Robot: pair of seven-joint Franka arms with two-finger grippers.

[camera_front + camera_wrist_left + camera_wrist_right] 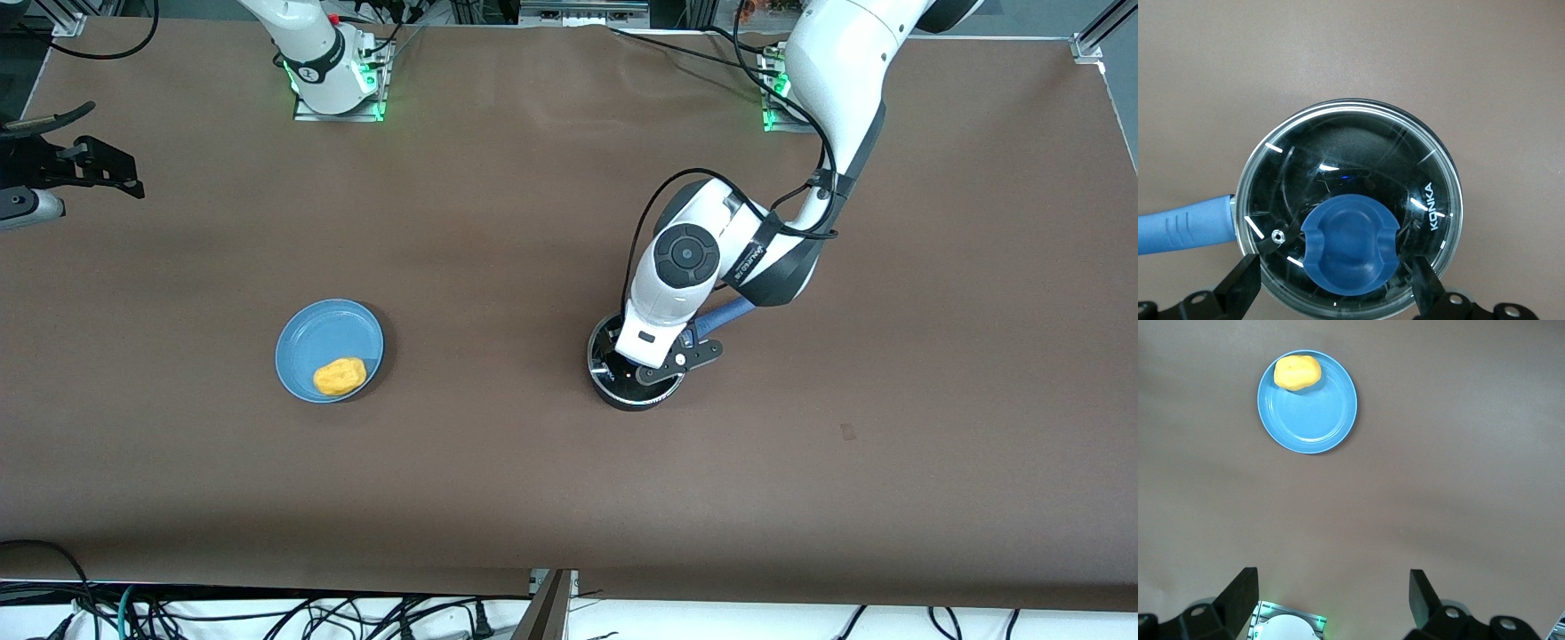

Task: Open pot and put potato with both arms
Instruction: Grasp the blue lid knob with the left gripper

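Under left tool (1335, 288): lid knob (1349, 245).

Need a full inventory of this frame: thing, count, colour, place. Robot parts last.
table: 1, brown, spans the front view.
pot: 1, black with a blue handle, toward the left arm's end, under the left hand.
lid: 1, clear glass with a blue knob, on the pot.
plate: 1, light blue, toward the right arm's end.
potato: 1, yellow-orange, on the plate, at its edge nearer the front camera.
left hand: 1, black, open, fingers on either side of the lid's knob, not closed on it.
right hand: 1, black, open, up in the air over bare table; the right arm waits.
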